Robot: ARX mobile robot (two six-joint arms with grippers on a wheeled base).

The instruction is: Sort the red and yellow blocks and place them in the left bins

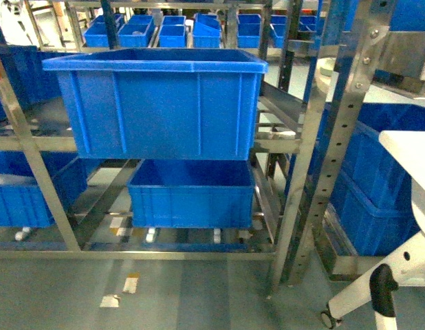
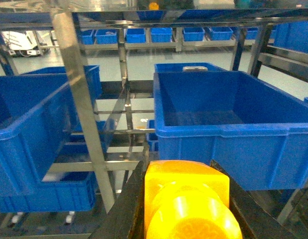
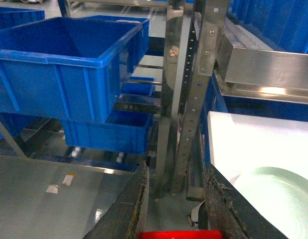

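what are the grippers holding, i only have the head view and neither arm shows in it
Observer: The left gripper has a yellow block between its fingers, seen in the left wrist view.
Operator: and the right
Observer: A red block sits between the right gripper's fingers, only its top edge showing at the frame bottom.
Operator: anything in the big upper bin
Observer: The left wrist view looks into the large blue bin; the part of its floor that shows is bare.
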